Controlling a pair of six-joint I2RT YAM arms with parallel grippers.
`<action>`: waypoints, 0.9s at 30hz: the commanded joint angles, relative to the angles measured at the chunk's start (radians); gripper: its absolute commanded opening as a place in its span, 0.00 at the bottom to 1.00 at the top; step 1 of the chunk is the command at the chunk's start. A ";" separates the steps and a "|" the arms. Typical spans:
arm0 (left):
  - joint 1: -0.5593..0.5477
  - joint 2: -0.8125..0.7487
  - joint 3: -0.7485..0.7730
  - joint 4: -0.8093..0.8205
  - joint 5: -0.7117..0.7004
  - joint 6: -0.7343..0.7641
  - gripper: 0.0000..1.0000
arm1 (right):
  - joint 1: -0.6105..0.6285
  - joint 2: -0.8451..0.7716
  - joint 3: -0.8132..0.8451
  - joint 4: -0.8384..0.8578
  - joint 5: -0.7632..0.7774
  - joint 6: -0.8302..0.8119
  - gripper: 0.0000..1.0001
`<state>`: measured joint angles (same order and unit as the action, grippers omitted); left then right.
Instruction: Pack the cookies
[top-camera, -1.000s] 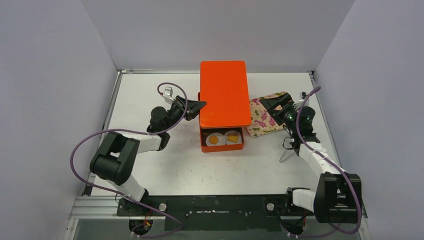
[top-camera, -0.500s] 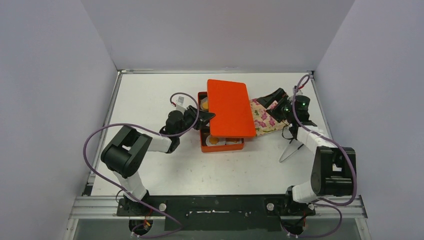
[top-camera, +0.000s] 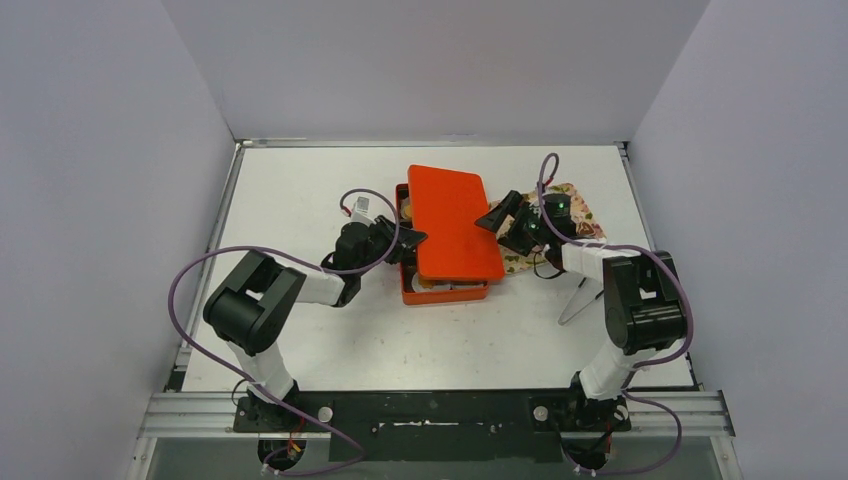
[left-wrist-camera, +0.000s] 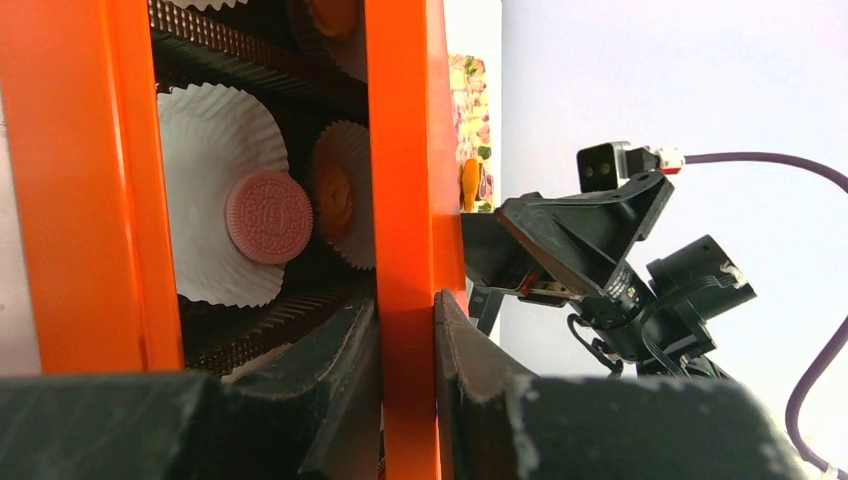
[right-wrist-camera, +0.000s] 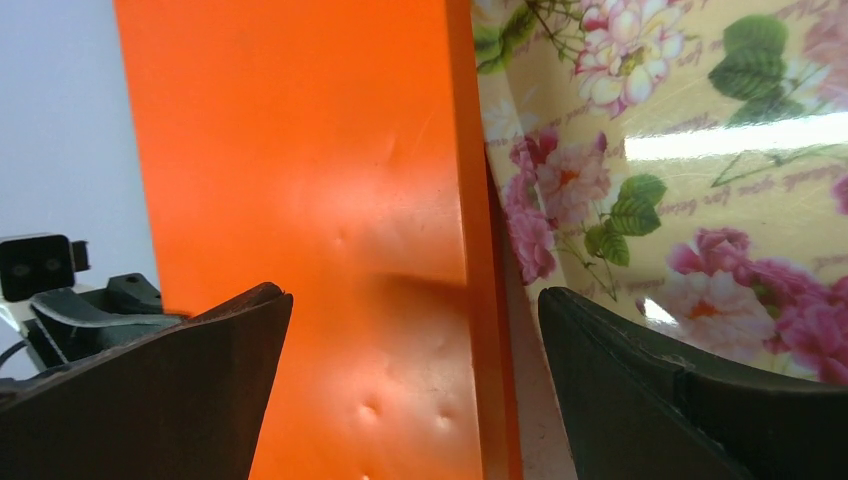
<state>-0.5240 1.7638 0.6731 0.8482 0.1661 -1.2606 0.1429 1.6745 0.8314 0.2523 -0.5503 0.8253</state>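
Your left arm (top-camera: 310, 288) stretches across the tabletop (top-camera: 300, 190), jaws clamped on the left rim of the flat orange metal lid (top-camera: 455, 222). Your right arm (top-camera: 590, 262) folds inward, jaws wide, empty (straddling the lid's right edge). Beneath, a round pink cookie (left-wrist-camera: 268, 217) sits in the orange metal box (top-camera: 445, 296).

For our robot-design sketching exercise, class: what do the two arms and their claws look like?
The left arm and right arm have chunky black joints, white links and a looping purple cable each. The left claw and right claw are black, with tapered fingers.
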 joint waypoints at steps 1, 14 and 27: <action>-0.002 -0.018 0.033 0.029 -0.009 0.048 0.00 | 0.031 0.024 0.051 0.029 0.010 -0.036 1.00; -0.001 -0.113 0.075 -0.251 -0.021 0.159 0.02 | 0.090 0.014 0.096 -0.085 0.058 -0.132 1.00; -0.001 -0.189 0.045 -0.343 -0.025 0.166 0.08 | 0.184 -0.028 0.100 -0.175 0.188 -0.183 1.00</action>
<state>-0.5240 1.6257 0.7177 0.5606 0.1638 -1.1324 0.2974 1.6981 0.9035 0.1108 -0.4297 0.6857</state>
